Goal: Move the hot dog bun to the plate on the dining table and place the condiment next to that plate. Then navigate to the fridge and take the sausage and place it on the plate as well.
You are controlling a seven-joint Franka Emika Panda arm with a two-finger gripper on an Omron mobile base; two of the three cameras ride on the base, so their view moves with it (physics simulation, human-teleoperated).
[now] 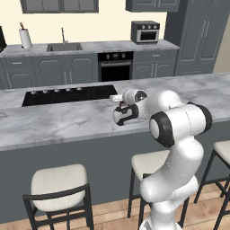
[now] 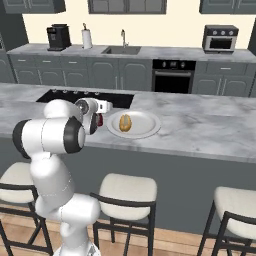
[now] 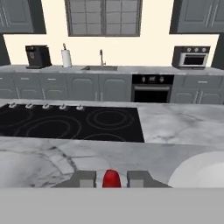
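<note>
plate [image 2: 150,128]: 1 | hot dog bun [image 2: 125,123]: 1 | condiment [image 3: 111,178]: 1 | stools [image 2: 127,190]: 3

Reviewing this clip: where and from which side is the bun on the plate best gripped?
Grip the hot dog bun across its narrow middle, coming from straight above. It lies flat in the plate, whose raised rim hampers a side approach, and its short width probably suits the jaws.
</note>
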